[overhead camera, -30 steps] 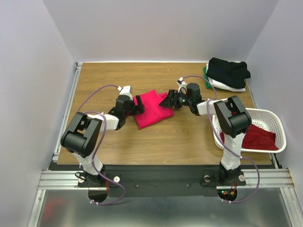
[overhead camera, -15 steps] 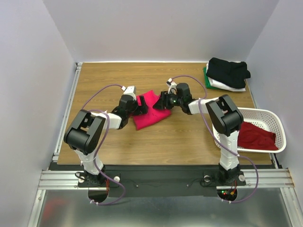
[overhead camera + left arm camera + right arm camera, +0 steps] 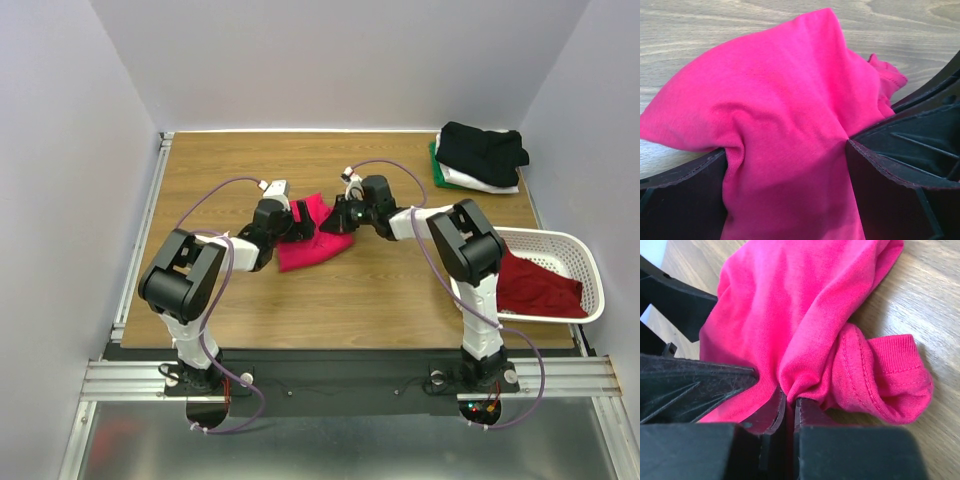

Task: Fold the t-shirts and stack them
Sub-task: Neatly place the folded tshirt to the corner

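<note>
Two pincers meet at one bright pink-red t-shirt (image 3: 305, 248) on the table (image 3: 400, 295): the left pincer (image 3: 299, 222) stands spread wide, its fingers (image 3: 685, 200) on either side of a bunched mound of the cloth, which touches both. Just right of it, the right pincer (image 3: 334, 221) is clenched on a pinched fold of the same shirt. Well to that pincer's right sit the folded t-shirts (image 3: 482, 152), black over white and green, and nearer, a darker red t-shirt (image 3: 538, 290) lies in the white basket (image 3: 578, 248).
</note>
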